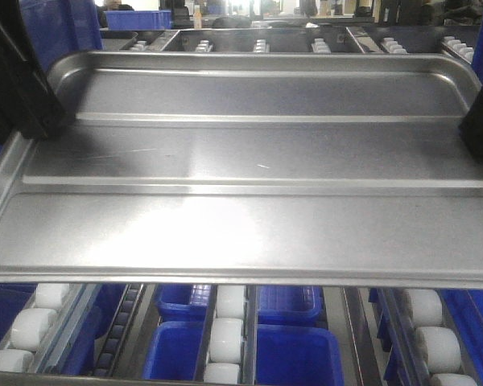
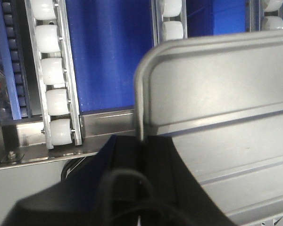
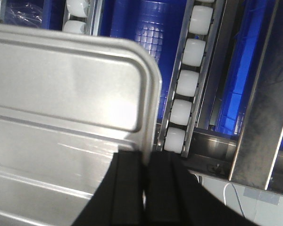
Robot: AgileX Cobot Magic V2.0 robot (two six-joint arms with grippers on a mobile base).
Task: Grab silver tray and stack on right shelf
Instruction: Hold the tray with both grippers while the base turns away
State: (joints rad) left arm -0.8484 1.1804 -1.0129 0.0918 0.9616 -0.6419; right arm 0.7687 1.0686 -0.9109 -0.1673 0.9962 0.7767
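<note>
I hold the tray [image 1: 249, 161] over the roller rails [image 1: 225, 338], with the left claw [image 2: 142, 140] and right claw [image 3: 146, 159] each clamped on an opposite end rim so it can't tip.

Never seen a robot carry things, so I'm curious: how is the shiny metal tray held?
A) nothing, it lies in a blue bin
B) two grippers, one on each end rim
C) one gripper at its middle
B: the left gripper and the right gripper each pinch the rim at opposite ends of the silver tray.
</note>
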